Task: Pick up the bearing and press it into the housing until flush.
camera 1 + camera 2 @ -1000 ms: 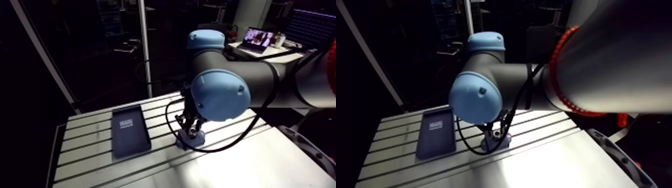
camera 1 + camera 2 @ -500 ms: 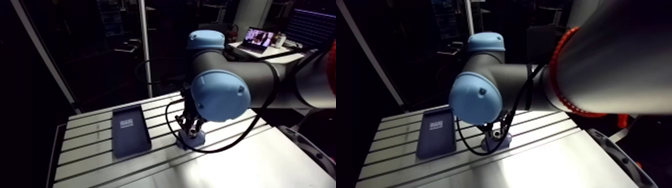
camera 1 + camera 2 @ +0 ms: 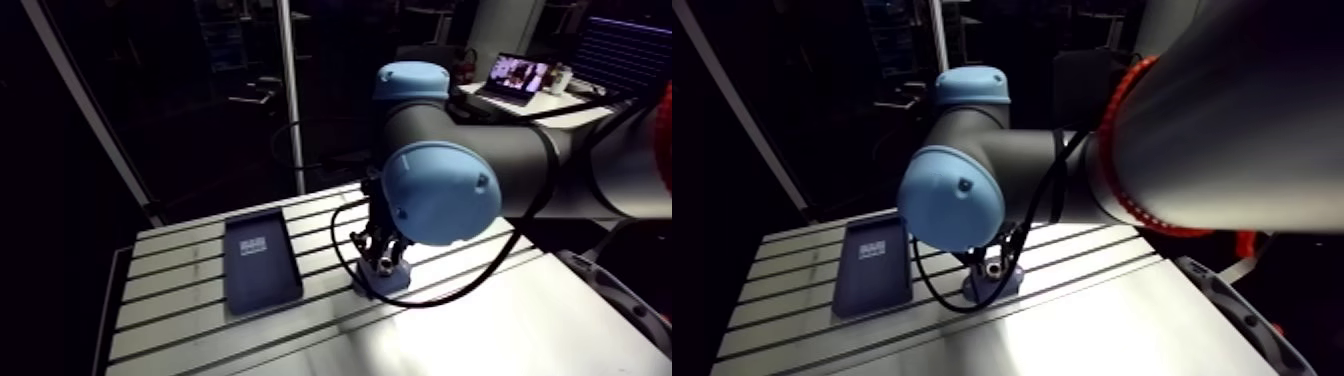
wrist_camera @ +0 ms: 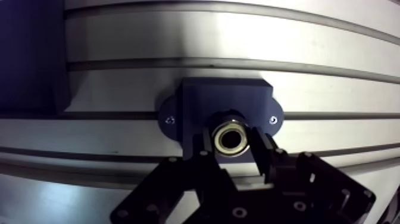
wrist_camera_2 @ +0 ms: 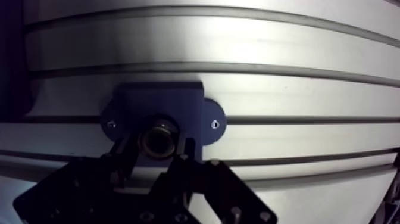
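Little differs from the earlier frames. In the arm view the gripper point(image 3: 386, 260) stands at the same spot just below the middle of the frame, low over the housing point(image 4: 223, 98) on the counter point(image 4: 178, 36). Its fingers point(image 4: 260, 152) are clamped on the bearing point(image 4: 230, 137), which sits at the housing's bore. The arm is creeping slowly down, and the press is yet to be made.

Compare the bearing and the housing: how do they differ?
The bearing is a small shiny metal ring; the housing is a larger dark blue block with two screwed ears. The bearing is clamped in the gripper; the housing lies flat on the table, ungripped. Shared: both line up on one centre.
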